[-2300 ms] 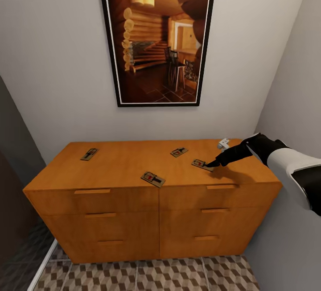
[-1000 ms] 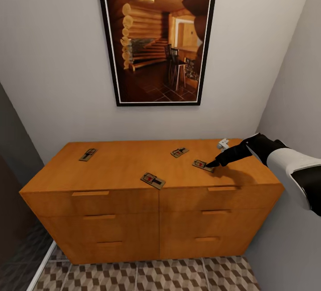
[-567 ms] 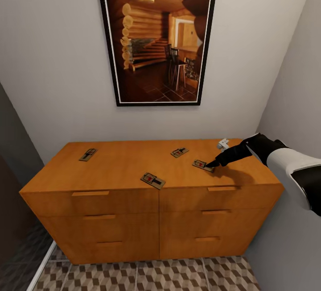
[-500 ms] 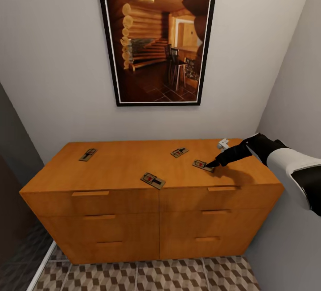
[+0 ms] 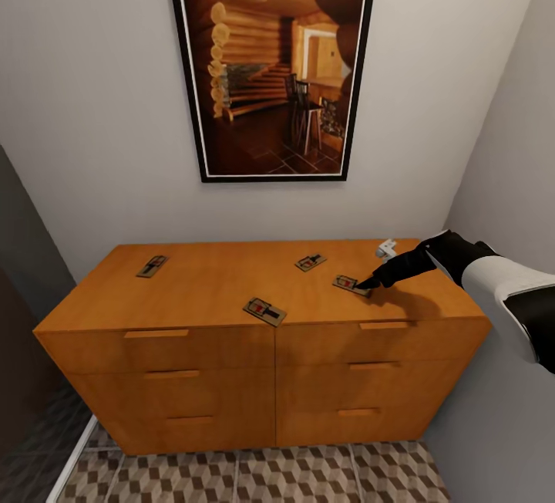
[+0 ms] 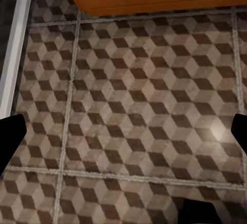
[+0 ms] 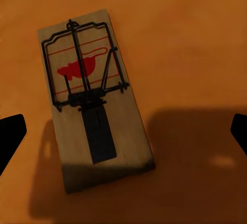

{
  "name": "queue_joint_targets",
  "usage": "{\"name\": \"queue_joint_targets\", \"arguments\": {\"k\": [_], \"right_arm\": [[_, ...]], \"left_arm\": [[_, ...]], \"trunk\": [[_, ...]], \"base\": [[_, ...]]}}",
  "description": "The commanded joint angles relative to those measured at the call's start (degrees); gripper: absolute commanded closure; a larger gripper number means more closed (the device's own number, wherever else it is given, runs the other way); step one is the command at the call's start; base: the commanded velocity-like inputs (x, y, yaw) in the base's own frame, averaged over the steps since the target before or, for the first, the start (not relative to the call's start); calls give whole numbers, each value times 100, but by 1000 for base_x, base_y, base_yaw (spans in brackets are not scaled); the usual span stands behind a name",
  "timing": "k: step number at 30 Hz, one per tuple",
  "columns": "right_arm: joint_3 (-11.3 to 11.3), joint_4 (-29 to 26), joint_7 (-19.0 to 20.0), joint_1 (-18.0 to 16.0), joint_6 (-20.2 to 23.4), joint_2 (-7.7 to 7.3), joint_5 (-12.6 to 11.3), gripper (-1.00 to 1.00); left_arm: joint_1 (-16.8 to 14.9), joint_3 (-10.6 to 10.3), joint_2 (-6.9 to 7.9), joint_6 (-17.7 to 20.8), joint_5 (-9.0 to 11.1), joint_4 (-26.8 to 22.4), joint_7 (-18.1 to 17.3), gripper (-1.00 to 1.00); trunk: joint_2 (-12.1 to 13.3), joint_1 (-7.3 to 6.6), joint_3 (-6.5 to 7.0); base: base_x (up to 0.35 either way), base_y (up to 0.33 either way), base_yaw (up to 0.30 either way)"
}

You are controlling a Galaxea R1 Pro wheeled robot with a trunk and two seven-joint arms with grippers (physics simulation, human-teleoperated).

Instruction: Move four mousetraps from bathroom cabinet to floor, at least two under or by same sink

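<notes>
**So, four mousetraps on the cabinet, nothing moved**

Basically all four mousetraps point(image 5: 264, 310) point(image 5: 153, 265) point(image 5: 310, 262) point(image 5: 348, 285) lie flat on the cabinet point(image 5: 231, 287) top, same as a second ago. The right gripper point(image 5: 368, 284) hangs over the rightmost one, fingers spread wide, holding nothing. That trap carries a red mouse print, no readable text. The left gripper point(image 6: 123, 131), also wide open, faces the bathroom floor point(image 6: 134, 105).

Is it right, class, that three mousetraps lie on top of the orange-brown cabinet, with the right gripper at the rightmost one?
No: the head view shows four mousetraps on the cabinet. The right gripper is indeed at the rightmost one.
</notes>
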Motion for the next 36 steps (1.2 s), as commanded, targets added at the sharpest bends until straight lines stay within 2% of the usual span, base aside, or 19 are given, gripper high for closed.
{"name": "queue_joint_targets", "arguments": {"k": [1, 36], "right_arm": [[-48, -13, 23, -1, 46, -2, 56, -100], [-47, -13, 15, -1, 46, 7, 58, -100]], "left_arm": [[-10, 28, 1, -35, -7, 23, -2, -100], [-9, 28, 1, -35, -7, 23, -2, -100]], "trunk": [[-3, 0, -6], [-3, 0, -36]], "base": [[0, 43, 0], [0, 3, 0]]}}
